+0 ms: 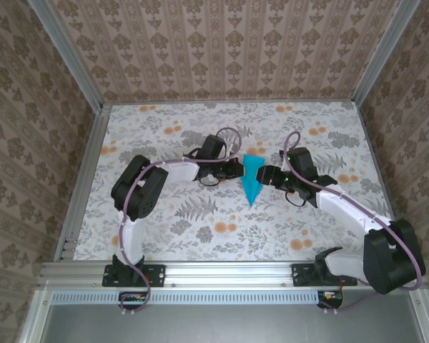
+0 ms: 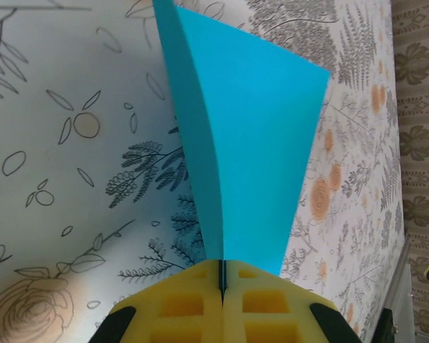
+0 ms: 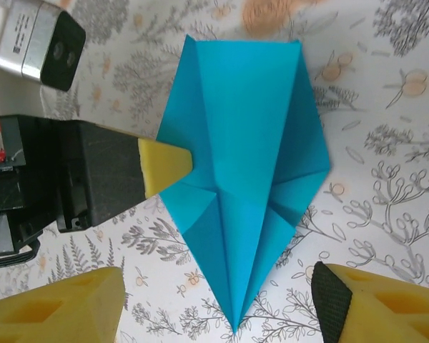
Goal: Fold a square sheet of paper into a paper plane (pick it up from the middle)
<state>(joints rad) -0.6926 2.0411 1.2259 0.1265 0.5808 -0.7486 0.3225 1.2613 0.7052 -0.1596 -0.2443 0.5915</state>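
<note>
The paper plane [image 3: 243, 143] is at the middle of the counter [image 1: 164, 229], with one side edge clenched in my left gripper [image 2: 222, 275]. My right gripper [image 3: 214, 318] hangs released near its pointed tip. With so thin a pinch, I judge any tug could slip or tear the paper.

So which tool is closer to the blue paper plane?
Left. The left tool is shut on the paper plane at its left edge; the right tool stands open just off its right side, not gripping it.
</note>
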